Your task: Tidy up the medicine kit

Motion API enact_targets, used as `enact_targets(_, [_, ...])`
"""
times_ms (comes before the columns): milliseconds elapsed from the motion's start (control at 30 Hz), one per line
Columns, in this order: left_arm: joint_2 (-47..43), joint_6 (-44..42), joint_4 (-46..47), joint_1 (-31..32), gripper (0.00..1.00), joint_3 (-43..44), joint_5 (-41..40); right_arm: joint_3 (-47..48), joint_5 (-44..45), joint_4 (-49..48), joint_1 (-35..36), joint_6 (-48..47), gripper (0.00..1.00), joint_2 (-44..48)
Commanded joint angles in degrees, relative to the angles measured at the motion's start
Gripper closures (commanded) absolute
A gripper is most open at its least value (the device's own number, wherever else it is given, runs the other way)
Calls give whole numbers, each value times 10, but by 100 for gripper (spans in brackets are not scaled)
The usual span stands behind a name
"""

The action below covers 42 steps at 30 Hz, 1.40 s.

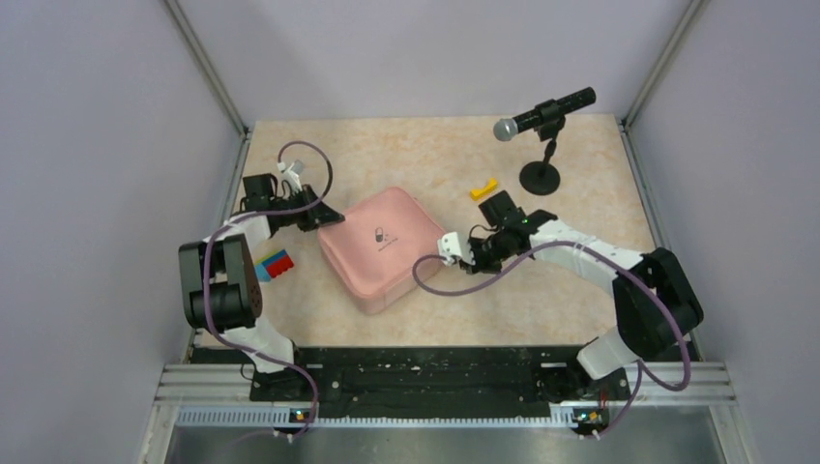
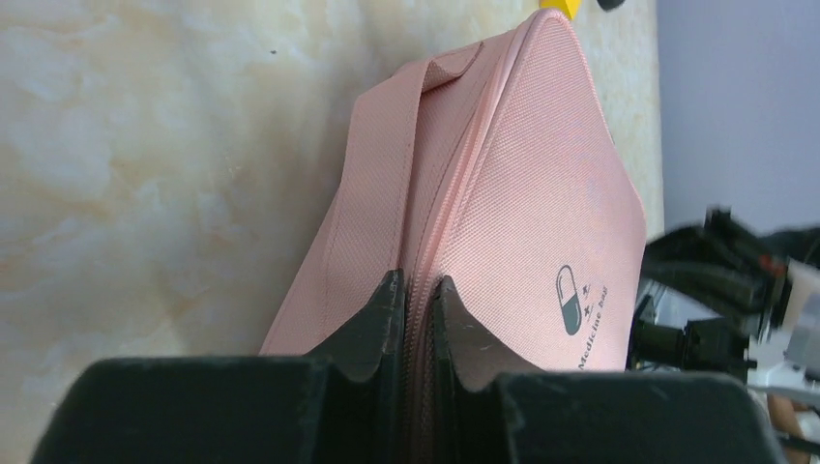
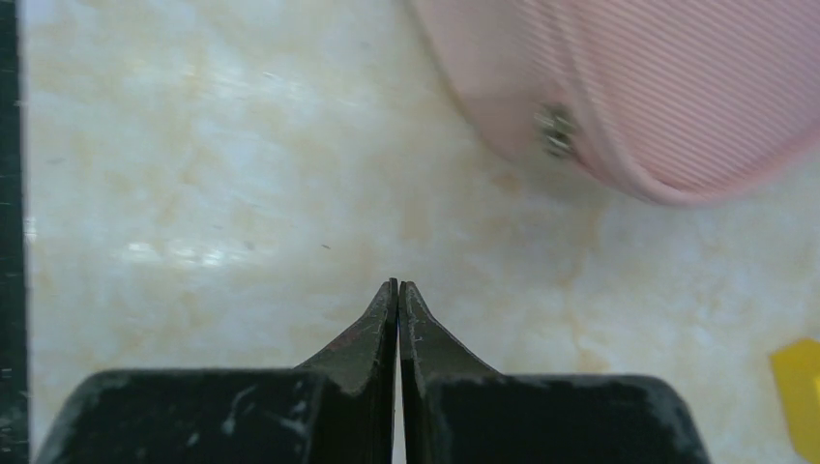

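Observation:
The pink medicine kit point(image 1: 382, 246) lies closed in the middle of the table, pill logo up. My left gripper point(image 1: 325, 217) is at its left corner. In the left wrist view the gripper point(image 2: 418, 285) is shut on the kit's point(image 2: 522, 184) zipped seam, which runs up between the two fingertips. My right gripper point(image 1: 476, 249) hovers by the kit's right corner. It is shut point(image 3: 397, 286) with nothing in it, over bare table. The kit's rounded corner point(image 3: 677, 87) and a metal zip pull point(image 3: 556, 130) show just beyond it.
A yellow item point(image 1: 483, 188) lies behind the right gripper and shows at the edge of the right wrist view point(image 3: 798, 387). A red and blue block point(image 1: 276, 264) sits left of the kit. A microphone on a stand point(image 1: 541, 121) is at the back right.

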<state>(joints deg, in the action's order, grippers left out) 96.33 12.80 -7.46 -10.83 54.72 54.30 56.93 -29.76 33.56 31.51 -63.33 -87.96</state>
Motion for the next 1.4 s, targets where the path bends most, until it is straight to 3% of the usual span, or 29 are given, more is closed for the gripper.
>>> enact_targets(0, [-12,59,68,2,100,-7,-101,-30,-16,-24,40,72,100,51])
enact_targets(100, [19,-20,-16,7,100,40,-33,-15,-12,-72,14,120,98,59])
enact_targets(133, [26,-64,-56,15,93,63,-38,2,-19,-88,-3,136,93,57])
enact_targets(233, [22,-108,-60,24,51,96,-68,58,-47,-99,-30,155,81,34])
enact_targets(333, [24,-78,-25,40,28,145,-86,95,-58,-103,-43,158,68,4])
enact_targets(367, [41,-79,-40,52,25,176,-98,96,-59,-121,-46,165,61,-5])
enact_targets(467, [103,-89,-96,89,24,267,-82,100,-87,-162,-46,151,39,-46])
enact_targets(500, [120,-86,-96,102,24,286,-71,111,-91,-159,-42,148,38,-69])
enact_targets(633, [183,-100,-110,148,26,332,-46,130,-87,-146,-23,115,44,-126])
enact_targets(733, [207,-121,-137,166,30,348,-42,115,-74,-118,15,67,54,-121])
enact_targets(833, [207,-123,-142,171,38,337,-19,106,-114,-103,40,90,62,-90])
enact_targets(1033, [189,-120,-136,195,59,294,66,44,-165,-116,25,170,61,-25])
enact_targets(1200, [164,-181,-193,241,60,278,104,54,-182,-105,-56,123,53,-41])
enact_targets(1367, [156,-196,-214,251,60,275,106,72,-199,-101,-64,20,48,-79])
